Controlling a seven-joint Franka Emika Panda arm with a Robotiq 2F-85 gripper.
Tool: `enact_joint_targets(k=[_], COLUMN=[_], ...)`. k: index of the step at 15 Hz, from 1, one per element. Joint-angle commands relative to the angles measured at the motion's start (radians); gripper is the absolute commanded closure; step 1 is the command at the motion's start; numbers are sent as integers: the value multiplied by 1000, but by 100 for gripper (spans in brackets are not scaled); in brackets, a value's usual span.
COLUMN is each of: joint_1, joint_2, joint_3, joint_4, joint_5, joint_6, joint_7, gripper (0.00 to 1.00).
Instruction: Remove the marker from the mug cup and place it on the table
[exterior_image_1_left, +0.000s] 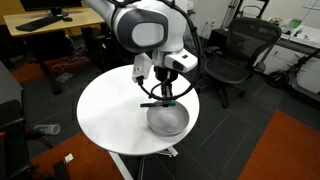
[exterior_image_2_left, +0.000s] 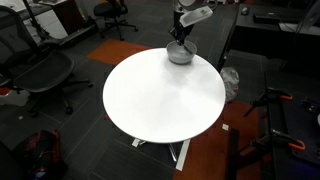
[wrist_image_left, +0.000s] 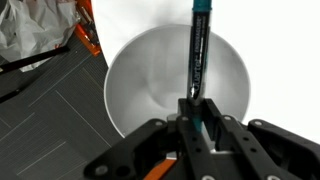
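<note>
Now I am clamping my hand (wrist_image_left: 200, 122) on the marker (wrist_image_left: 198, 55) over the mug cup (wrist_image_left: 135, 80), judging a straight lift clear of its rim safest before crossing to the clear part of the table.

The round white table (exterior_image_2_left: 160, 95) stands on a white pedestal (exterior_image_2_left: 181, 153). The grey mug cup (exterior_image_2_left: 180, 54) sits directly on its top, close to the rim, as both exterior views show.
</note>
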Motion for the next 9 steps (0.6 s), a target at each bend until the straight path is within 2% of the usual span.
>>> enact_joint_targets(k=[1, 9], joint_1=[49, 175], joint_2=[-112, -146], joint_3=[8, 67], joint_4=[-150, -238], joint_5=[-22, -47], joint_6=[66, 88], joint_7=[9, 26], gripper=[95, 95])
